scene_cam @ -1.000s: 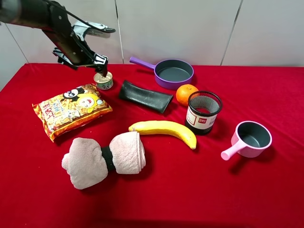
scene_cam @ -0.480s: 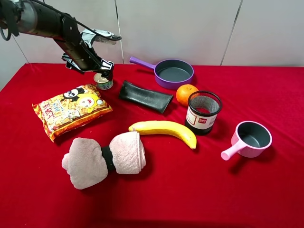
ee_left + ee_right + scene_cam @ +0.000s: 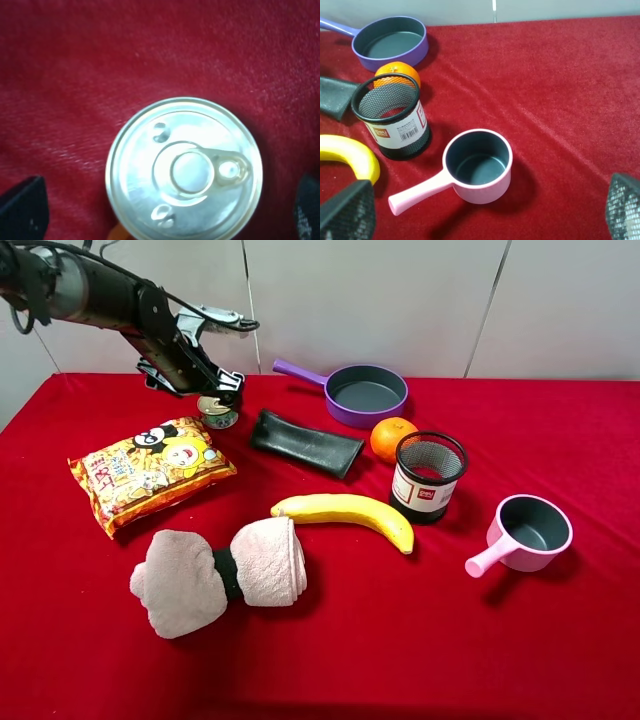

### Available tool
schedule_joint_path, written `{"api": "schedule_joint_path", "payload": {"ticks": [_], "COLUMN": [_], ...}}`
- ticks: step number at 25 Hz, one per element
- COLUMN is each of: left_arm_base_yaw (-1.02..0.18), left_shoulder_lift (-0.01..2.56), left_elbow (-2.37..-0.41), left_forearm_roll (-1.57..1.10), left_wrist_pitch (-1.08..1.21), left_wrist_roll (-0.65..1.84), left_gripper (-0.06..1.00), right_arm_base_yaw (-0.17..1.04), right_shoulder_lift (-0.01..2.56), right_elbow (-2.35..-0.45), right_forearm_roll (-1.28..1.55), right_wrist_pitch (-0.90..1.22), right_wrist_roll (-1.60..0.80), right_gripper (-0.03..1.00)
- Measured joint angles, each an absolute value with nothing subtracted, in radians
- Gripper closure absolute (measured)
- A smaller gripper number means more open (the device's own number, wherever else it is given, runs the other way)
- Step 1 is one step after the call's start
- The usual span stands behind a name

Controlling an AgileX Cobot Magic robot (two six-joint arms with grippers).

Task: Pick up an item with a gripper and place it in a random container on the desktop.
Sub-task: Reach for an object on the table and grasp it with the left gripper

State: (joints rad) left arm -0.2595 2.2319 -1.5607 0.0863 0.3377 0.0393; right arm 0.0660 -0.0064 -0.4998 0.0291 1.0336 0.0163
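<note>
The item, a small silvery tin can (image 3: 219, 414) with a pull-tab lid, stands on the red cloth at the back left. My left gripper (image 3: 216, 393) hangs right above it. In the left wrist view the can's lid (image 3: 184, 170) fills the middle. The left gripper (image 3: 165, 211) is open, with one dark fingertip (image 3: 22, 209) well off each side of the can and not touching it. The container, a black wire-mesh cup (image 3: 428, 477), stands right of centre. My right gripper (image 3: 486, 209) is open, with nothing between its fingers, above the cloth near the pink saucepan (image 3: 477, 167).
Near the can lie a snack bag (image 3: 150, 470) and a black pouch (image 3: 305, 443). A purple pan (image 3: 365, 393) sits at the back, an orange (image 3: 391, 437) beside the mesh cup (image 3: 392, 117). A banana (image 3: 345, 512) and a rolled towel (image 3: 220, 573) lie in front.
My left arm has swung right and come down, so its open jaws now straddle the can from above. The can and everything else stayed put.
</note>
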Motion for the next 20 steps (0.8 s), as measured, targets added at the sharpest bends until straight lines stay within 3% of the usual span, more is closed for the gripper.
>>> {"api": "schedule_joint_path", "payload": {"ticks": [20], "left_arm_base_yaw": [-0.264], "left_shoulder_lift": [2.271], "left_elbow": [-1.584], "left_forearm_roll": [0.076], "left_wrist_pitch": [0.295], "left_wrist_roll": [0.045], "left_gripper": [-0.03], "right_arm_base_yaw": [0.066], "right_shoulder_lift": [-0.006], "right_elbow": [-0.5], "right_forearm_roll": [0.029], "right_wrist_pitch": [1.034], "right_wrist_roll": [0.016], "right_gripper": [0.28]}}
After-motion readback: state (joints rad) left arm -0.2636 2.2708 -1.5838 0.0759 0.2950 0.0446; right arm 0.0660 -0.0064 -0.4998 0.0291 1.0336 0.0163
